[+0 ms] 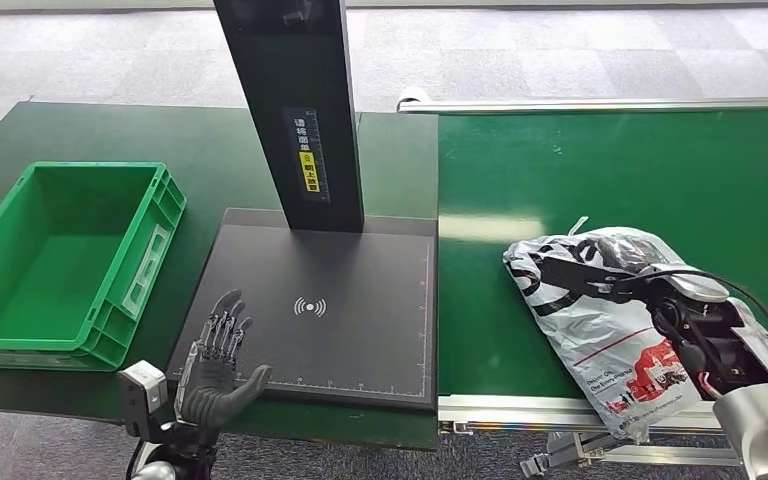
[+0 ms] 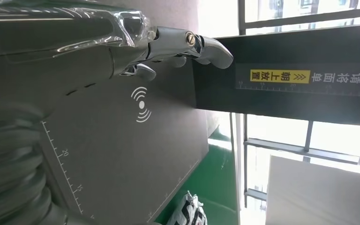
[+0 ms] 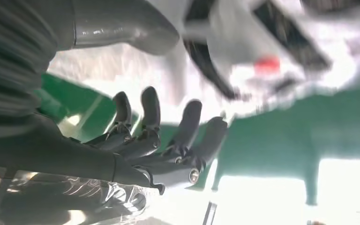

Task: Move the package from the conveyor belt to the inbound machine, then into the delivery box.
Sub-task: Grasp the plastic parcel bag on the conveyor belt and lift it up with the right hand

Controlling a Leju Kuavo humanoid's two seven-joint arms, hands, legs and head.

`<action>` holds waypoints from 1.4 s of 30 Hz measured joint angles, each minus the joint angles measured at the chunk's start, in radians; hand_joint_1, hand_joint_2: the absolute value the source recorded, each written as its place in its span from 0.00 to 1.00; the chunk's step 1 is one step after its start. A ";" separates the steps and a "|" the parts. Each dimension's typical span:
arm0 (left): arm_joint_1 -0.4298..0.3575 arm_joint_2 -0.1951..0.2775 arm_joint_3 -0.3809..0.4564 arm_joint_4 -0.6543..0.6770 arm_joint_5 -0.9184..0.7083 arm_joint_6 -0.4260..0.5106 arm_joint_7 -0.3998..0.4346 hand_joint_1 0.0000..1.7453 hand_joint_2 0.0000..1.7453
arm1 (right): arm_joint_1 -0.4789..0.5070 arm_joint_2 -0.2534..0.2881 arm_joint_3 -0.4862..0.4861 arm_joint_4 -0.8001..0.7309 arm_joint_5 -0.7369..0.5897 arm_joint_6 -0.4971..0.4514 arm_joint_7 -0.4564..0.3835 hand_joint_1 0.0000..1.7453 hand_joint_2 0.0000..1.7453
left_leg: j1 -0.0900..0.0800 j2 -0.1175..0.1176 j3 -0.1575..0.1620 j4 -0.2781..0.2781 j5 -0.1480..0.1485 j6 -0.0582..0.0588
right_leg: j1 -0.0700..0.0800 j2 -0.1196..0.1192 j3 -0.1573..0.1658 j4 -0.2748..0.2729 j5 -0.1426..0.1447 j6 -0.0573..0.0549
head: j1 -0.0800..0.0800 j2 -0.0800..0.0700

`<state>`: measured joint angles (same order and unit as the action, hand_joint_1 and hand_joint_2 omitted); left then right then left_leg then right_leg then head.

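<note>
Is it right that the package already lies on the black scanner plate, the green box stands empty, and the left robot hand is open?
Not quite. The package lies on the green conveyor belt, under the right robot hand, not on the black scanner plate, as the head view shows. The green box is empty and the left robot hand is open.

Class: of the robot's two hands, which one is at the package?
The right hand, reaching onto the package on the belt; the left hand hovers open beside the scanner plate.

The right robot hand (image 1: 600, 272) covers the package (image 1: 600, 345) middle, so any grip is unclear; the package (image 3: 262, 56) is blurred up close; the inbound machine's post (image 1: 290, 100) is cut off at the frame's top; its label (image 1: 306, 155) is too small to read.
</note>
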<state>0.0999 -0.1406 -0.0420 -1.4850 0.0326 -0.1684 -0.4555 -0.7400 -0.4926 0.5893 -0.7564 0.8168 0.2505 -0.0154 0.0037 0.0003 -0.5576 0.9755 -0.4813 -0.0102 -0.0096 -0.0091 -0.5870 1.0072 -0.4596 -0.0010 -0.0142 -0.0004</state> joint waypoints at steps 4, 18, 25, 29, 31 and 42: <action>0.017 -0.010 0.004 -0.013 -0.010 -0.011 -0.008 0.00 1.00 | 0.007 0.042 -0.037 -0.013 0.083 -0.101 0.063 0.00 1.00 | 0.000 -0.001 0.000 0.000 0.000 0.000 | 0.000 -0.001 0.000 0.000 0.000 0.000 | 0.000 0.000; -0.005 -0.024 0.013 0.009 -0.014 0.003 -0.004 0.00 1.00 | -0.002 0.090 0.007 0.110 0.188 0.179 -0.010 0.00 1.00 | 0.000 -0.001 0.000 0.000 0.000 0.000 | 0.000 0.000 0.000 0.000 0.000 0.000 | 0.000 0.000; -0.013 -0.027 0.013 0.022 -0.045 0.048 -0.004 0.00 1.00 | -0.016 0.098 0.068 0.152 0.193 0.208 -0.033 0.00 1.00 | 0.000 0.000 0.000 0.000 0.000 0.000 | 0.000 0.000 0.000 0.000 0.000 0.000 | 0.000 0.000; -0.015 -0.027 0.013 0.022 -0.044 0.068 -0.004 0.00 1.00 | -0.017 0.098 0.126 0.166 0.197 0.258 -0.081 0.00 1.00 | 0.000 0.000 0.000 0.000 0.000 0.000 | 0.000 0.000 0.000 0.000 0.000 0.000 | 0.000 0.000; -0.016 -0.027 0.013 0.023 -0.037 0.069 -0.003 0.00 1.00 | -0.017 0.098 0.157 0.174 0.188 0.282 -0.103 0.00 1.00 | 0.000 0.000 0.001 0.000 0.000 0.000 | 0.000 0.000 0.000 0.000 0.000 0.000 | 0.000 0.000; -0.028 -0.028 0.004 0.043 -0.016 0.085 -0.006 0.00 1.00 | -0.042 0.129 0.283 0.235 0.180 0.325 -0.146 1.00 1.00 | 0.000 0.001 0.011 0.000 -0.002 0.001 | 0.000 0.000 0.010 -0.001 -0.002 0.001 | 0.000 0.000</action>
<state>0.0716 -0.1686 -0.0376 -1.4425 0.0171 -0.0837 -0.4612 -0.7821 -0.3634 0.8725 -0.5214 0.9972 0.5756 -0.1618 0.0039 0.0013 -0.5463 0.9754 -0.4835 -0.0088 -0.0093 -0.0086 -0.5766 1.0065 -0.4617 0.0000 -0.0139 -0.0004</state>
